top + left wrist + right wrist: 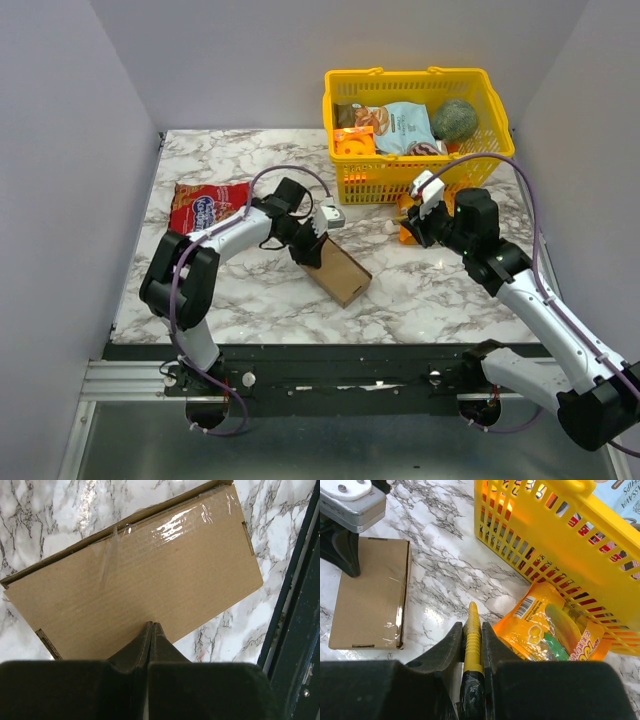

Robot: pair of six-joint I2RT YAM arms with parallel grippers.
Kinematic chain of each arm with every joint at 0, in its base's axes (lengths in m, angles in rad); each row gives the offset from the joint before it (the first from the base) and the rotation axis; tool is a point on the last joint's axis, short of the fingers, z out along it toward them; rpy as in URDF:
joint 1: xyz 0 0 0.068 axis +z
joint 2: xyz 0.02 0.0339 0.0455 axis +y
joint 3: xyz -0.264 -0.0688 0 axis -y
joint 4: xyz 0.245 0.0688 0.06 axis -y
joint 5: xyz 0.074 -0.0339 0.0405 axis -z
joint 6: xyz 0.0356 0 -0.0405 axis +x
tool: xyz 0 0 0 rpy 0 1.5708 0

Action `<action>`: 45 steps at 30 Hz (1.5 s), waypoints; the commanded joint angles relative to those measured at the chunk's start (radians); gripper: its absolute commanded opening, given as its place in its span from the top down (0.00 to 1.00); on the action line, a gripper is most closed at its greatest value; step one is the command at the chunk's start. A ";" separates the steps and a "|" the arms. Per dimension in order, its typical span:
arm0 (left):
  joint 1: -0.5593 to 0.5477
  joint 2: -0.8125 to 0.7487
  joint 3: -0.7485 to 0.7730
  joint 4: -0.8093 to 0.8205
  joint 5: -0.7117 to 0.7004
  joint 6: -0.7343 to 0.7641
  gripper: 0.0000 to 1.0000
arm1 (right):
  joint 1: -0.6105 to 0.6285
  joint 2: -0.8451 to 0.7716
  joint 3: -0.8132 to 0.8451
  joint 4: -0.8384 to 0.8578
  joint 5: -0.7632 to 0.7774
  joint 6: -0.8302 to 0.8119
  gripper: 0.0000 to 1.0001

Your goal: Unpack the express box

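Observation:
The express box point(338, 272) is a flat brown cardboard mailer, taped shut, lying on the marble table near its front middle. It fills the left wrist view point(140, 580) and shows in the right wrist view point(370, 592). My left gripper point(308, 250) is shut and empty, its tips point(151, 625) resting on the box's top face near one long edge. My right gripper point(418, 230) is shut on a yellow and black knife-like tool point(473, 630). It hovers over the table right of the box, beside an orange snack bag point(545, 635).
A yellow plastic basket point(420, 172) with several snack bags stands at the back right, close to my right gripper point(471, 627). A red snack bag point(205, 205) lies at the back left. The table's dark front edge point(295, 630) runs close to the box.

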 commanded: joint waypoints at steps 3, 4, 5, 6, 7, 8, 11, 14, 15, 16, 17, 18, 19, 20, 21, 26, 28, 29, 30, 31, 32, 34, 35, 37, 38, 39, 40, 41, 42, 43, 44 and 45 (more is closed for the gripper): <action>0.001 -0.057 -0.090 -0.034 -0.059 0.003 0.97 | -0.007 0.008 -0.002 0.013 -0.011 -0.008 0.99; 0.004 -0.069 -0.110 -0.033 -0.056 0.003 0.97 | -0.005 0.008 -0.001 0.013 -0.011 -0.008 0.99; 0.007 -0.083 -0.119 -0.033 -0.050 0.006 0.97 | -0.007 0.011 0.001 0.013 -0.011 -0.008 1.00; 0.014 -0.118 -0.127 -0.030 -0.035 0.019 0.97 | -0.007 0.013 0.001 0.015 -0.010 -0.008 0.99; 0.014 -0.141 -0.151 -0.022 0.005 0.029 0.96 | -0.007 0.016 0.001 0.015 -0.011 -0.008 1.00; 0.014 -0.166 -0.160 -0.005 0.026 0.044 0.96 | -0.007 0.017 0.004 0.016 -0.013 -0.010 1.00; 0.014 -0.239 -0.193 0.038 0.085 0.056 0.95 | -0.007 0.025 0.002 0.016 -0.019 -0.008 1.00; 0.007 -0.247 -0.188 0.041 0.091 0.058 0.95 | -0.007 0.033 0.002 0.019 -0.025 -0.005 1.00; 0.005 -0.235 -0.185 0.035 0.091 0.068 0.94 | -0.007 0.034 0.004 0.019 -0.027 -0.007 1.00; 0.005 -0.227 -0.180 0.024 0.099 0.084 0.91 | -0.007 0.037 0.005 0.019 -0.028 -0.007 0.99; 0.001 -0.224 -0.177 -0.008 0.106 0.142 0.90 | -0.007 0.039 0.007 0.019 -0.028 -0.005 1.00; -0.002 -0.217 -0.179 -0.017 0.103 0.159 0.89 | -0.007 0.040 0.008 0.018 -0.028 -0.007 0.99; -0.007 -0.216 -0.185 -0.017 0.093 0.174 0.87 | -0.007 0.042 0.010 0.019 -0.027 -0.007 1.00; -0.015 -0.212 -0.185 -0.027 0.088 0.223 0.87 | -0.007 0.043 0.011 0.018 -0.027 -0.007 1.00; -0.019 -0.204 -0.187 -0.034 0.076 0.248 0.87 | -0.005 0.043 0.011 0.018 -0.025 -0.007 0.99; -0.041 -0.157 -0.159 -0.100 0.048 0.352 0.87 | -0.007 0.046 0.010 0.016 -0.025 -0.008 1.00; -0.047 -0.151 -0.162 -0.100 0.036 0.368 0.88 | -0.007 0.045 0.010 0.015 -0.022 -0.007 1.00; -0.049 -0.151 -0.168 -0.111 0.036 0.380 0.88 | -0.005 0.045 0.007 0.015 -0.022 -0.008 1.00; -0.050 -0.154 -0.173 -0.117 0.034 0.391 0.89 | -0.007 0.042 0.005 0.016 -0.022 -0.010 1.00; -0.053 -0.157 -0.177 -0.122 0.030 0.407 0.89 | -0.007 0.043 0.005 0.015 -0.022 -0.010 1.00; -0.053 -0.161 -0.194 -0.125 0.024 0.414 0.89 | -0.007 0.042 0.004 0.015 -0.020 -0.010 1.00; -0.055 -0.187 -0.219 -0.126 0.016 0.429 0.89 | -0.007 0.042 0.001 0.013 -0.022 -0.010 1.00; -0.056 -0.195 -0.246 -0.128 0.007 0.450 0.90 | -0.007 0.042 -0.001 0.015 -0.022 -0.008 0.99; -0.056 -0.230 -0.271 -0.129 -0.006 0.464 0.90 | -0.007 0.045 0.002 0.013 -0.025 -0.010 0.99; -0.056 -0.242 -0.292 -0.123 -0.012 0.463 0.90 | -0.007 0.046 0.004 0.015 -0.024 -0.008 1.00; -0.056 -0.271 -0.305 -0.120 -0.021 0.461 0.91 | -0.007 0.048 0.005 0.015 -0.025 -0.010 1.00; -0.056 -0.287 -0.315 -0.113 -0.021 0.460 0.91 | -0.007 0.053 0.010 0.015 -0.024 -0.010 1.00; -0.056 -0.301 -0.335 -0.093 -0.026 0.457 0.91 | -0.007 0.054 0.011 0.016 -0.027 -0.008 0.99; -0.056 -0.318 -0.343 -0.084 -0.026 0.448 0.91 | -0.007 0.057 0.013 0.015 -0.028 -0.008 1.00; -0.056 -0.322 -0.346 -0.074 -0.026 0.441 0.91 | -0.007 0.060 0.016 0.018 -0.034 -0.008 1.00; -0.056 -0.322 -0.346 -0.059 -0.026 0.431 0.91 | -0.007 0.065 0.017 0.019 -0.036 -0.007 1.00; -0.056 -0.315 -0.346 -0.054 -0.024 0.423 0.91 | -0.007 0.068 0.017 0.019 -0.039 -0.007 1.00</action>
